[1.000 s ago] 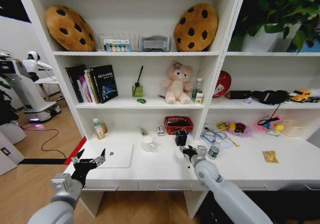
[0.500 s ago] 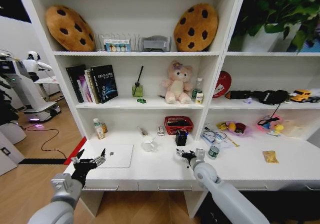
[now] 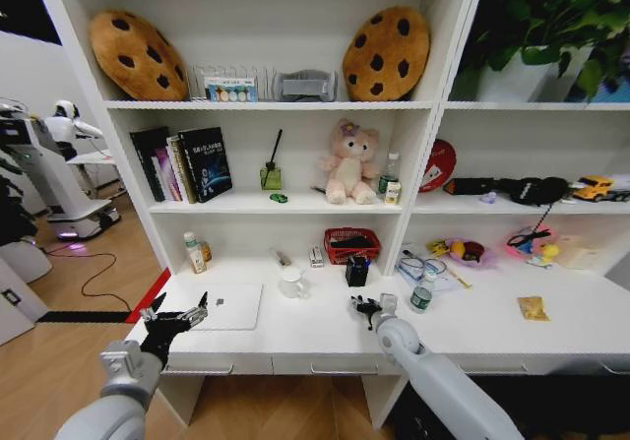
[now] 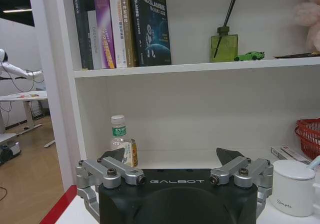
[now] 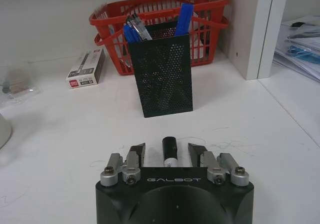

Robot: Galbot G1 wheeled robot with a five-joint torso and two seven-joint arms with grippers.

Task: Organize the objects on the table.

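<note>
The right arm reached in from the front edge of the bench [image 3: 512, 334], its forearm rising diagonally toward the middle of the top, and the right hand [image 3: 367, 307] sat low over the surface just in front of the black mesh pen holder [image 5: 165, 71]. In the right wrist view its two fingers were parted, with a dark marker [image 5: 170, 151] lying between them; the pads stood close on either side, but whether they pressed on the marker could not be told. Behind the holder stood a red basket [image 5: 210, 13], and a small white box [image 5: 86, 67] lay near the back edge beside it. The left arm was held off the front left corner of the bench, its left hand [image 3: 175, 315] raised level and pointing at the shelving, fingers spread wide and grasping nothing. The thin silver laptop [image 3: 228, 305] lay closed and flat near the left end of the bench, just beyond that hand. A white mug [image 3: 290, 282] stood just to the right of the laptop. The small clear water bottle [image 3: 422, 292] stood upright to the right of the right hand, and the flat yellow packet [image 3: 533, 308] lay well apart toward the right end.
</note>
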